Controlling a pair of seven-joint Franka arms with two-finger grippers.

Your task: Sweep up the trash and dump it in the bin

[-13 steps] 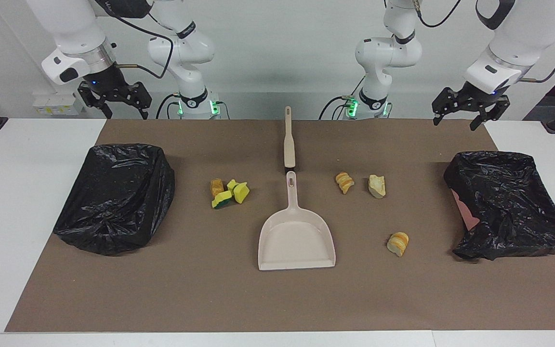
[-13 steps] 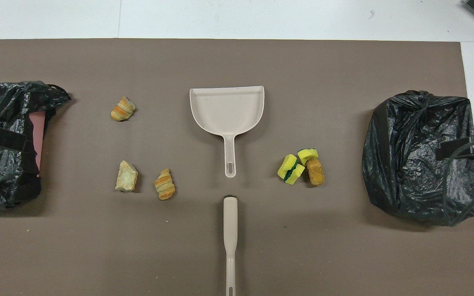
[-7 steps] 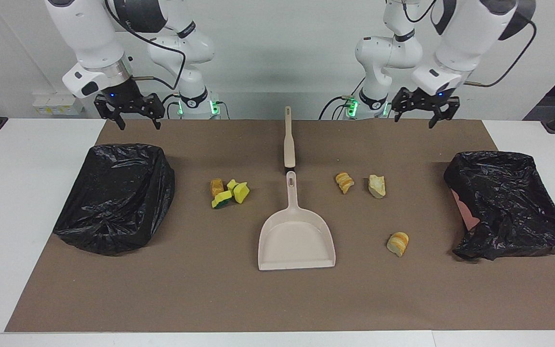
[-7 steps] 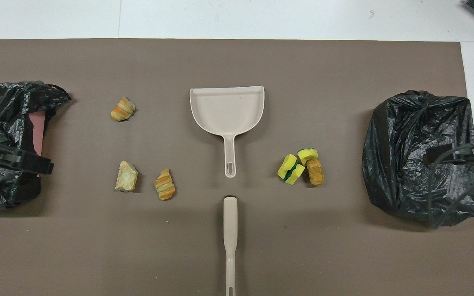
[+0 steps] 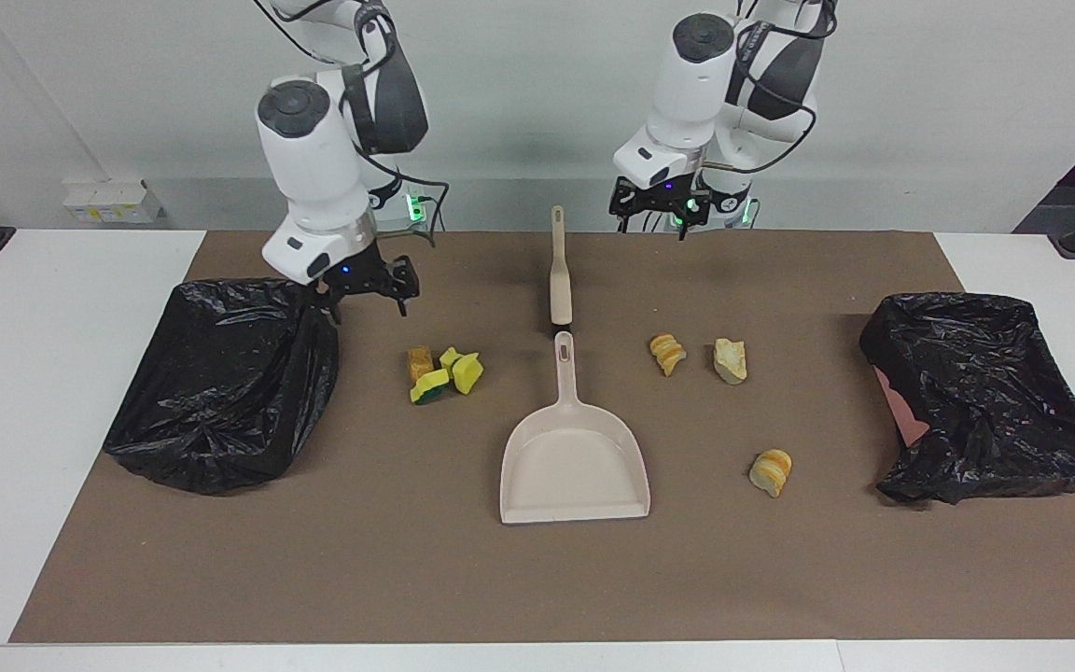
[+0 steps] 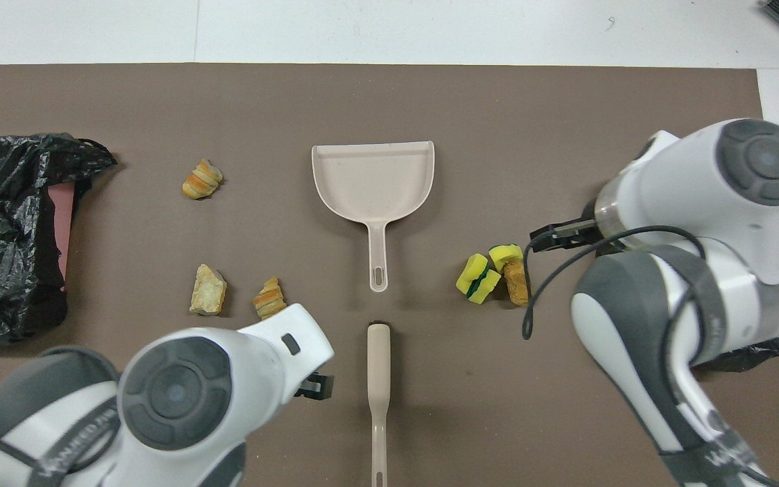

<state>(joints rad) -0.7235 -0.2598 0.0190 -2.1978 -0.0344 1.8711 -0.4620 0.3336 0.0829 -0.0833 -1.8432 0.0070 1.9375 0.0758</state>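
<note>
Fingers of left gripper (image 5: 661, 215) and right gripper (image 5: 362, 294) spread, nothing held. Trash (image 5: 444, 371) scattered on brown mat (image 5: 388, 560) over white worktop (image 5: 34, 392); dustpan (image 5: 575, 457), brush (image 5: 559, 271) laid mid-mat; black-bagged bins (image 5: 220, 383) at both ends.

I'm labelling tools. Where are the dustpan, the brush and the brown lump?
dustpan (image 5: 575, 462): facing view, middle of its pan.
brush (image 6: 379, 365): overhead view, on its handle.
brown lump (image 6: 516, 283): overhead view, middle of the lump.
</note>
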